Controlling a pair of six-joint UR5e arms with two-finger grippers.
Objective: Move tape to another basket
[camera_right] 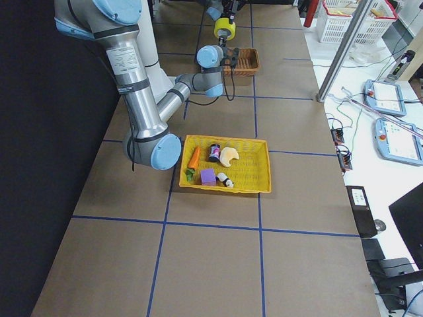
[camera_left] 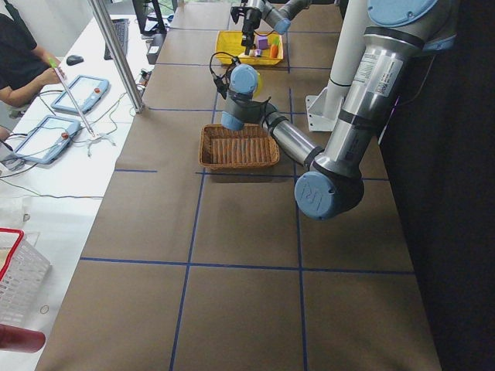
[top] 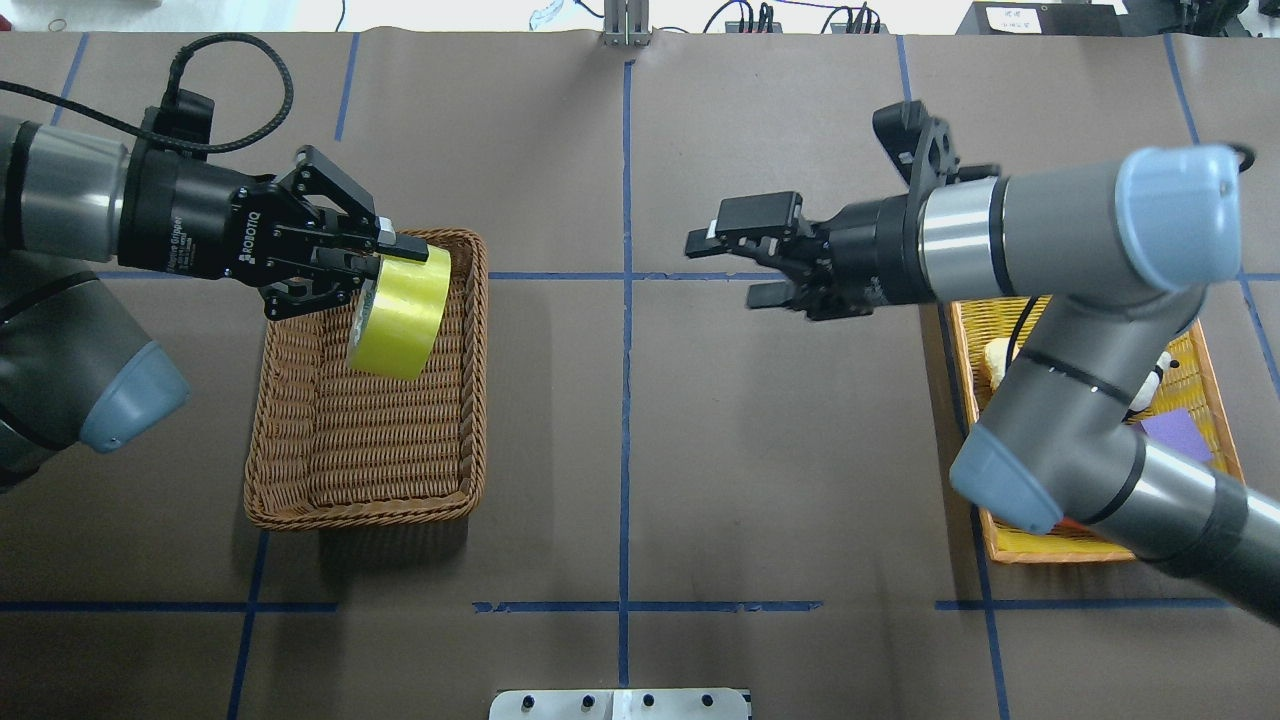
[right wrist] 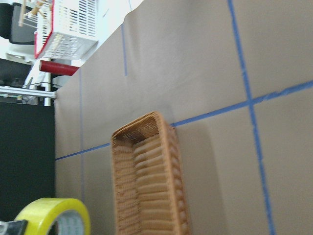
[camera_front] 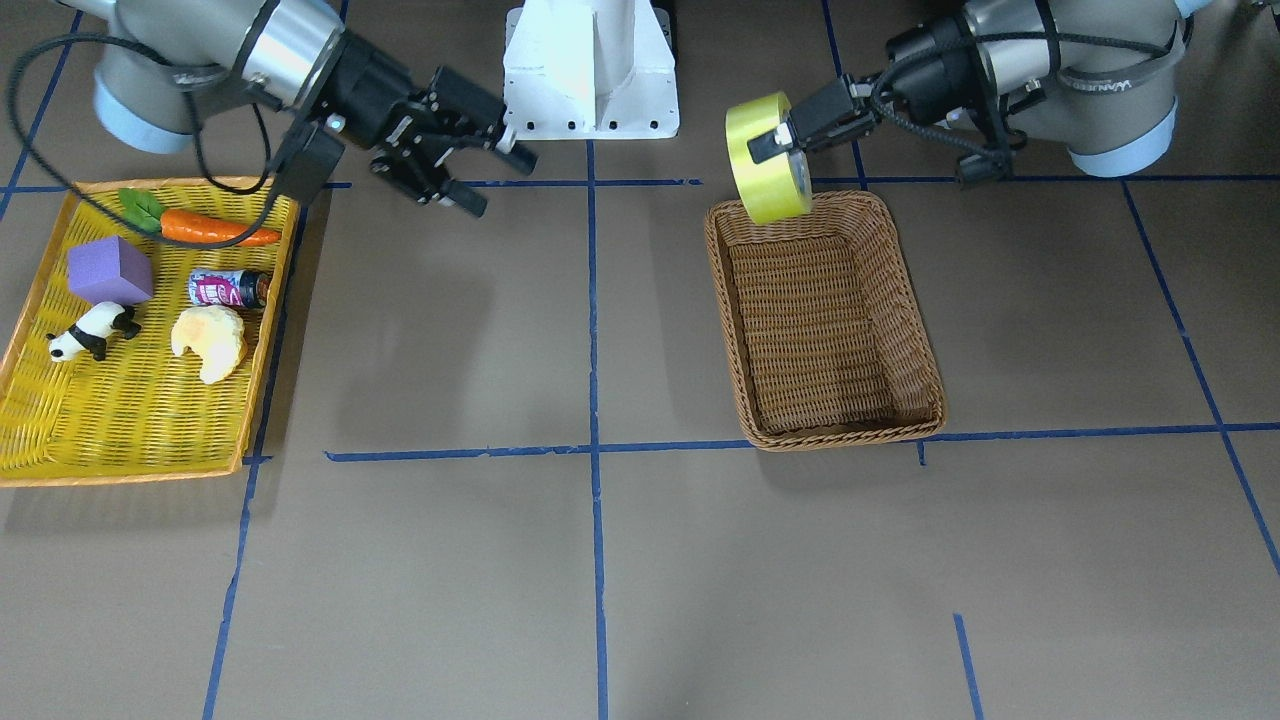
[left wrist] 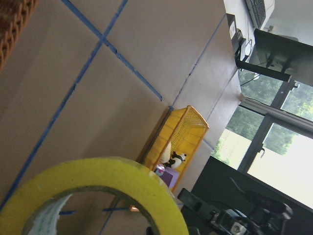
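Tape (top: 400,315) hangs on edge above the wicker basket (top: 478,400), clamped in the left gripper (top: 375,272), whose jaws are closed on the roll. It is hard to tell which part of the basket lies beneath. I would lower it well inside the rim before letting go, since it may roll. The right gripper (top: 728,268) hovers spread and empty, apart. The yellow tray (camera_front: 150,185), carrot (camera_front: 215,230) and panda (camera_front: 95,330) sit far off.

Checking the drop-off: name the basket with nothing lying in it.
The brown woven wicker basket: its floor is bare; the flat yellow tray holds an orange toy carrot and others.
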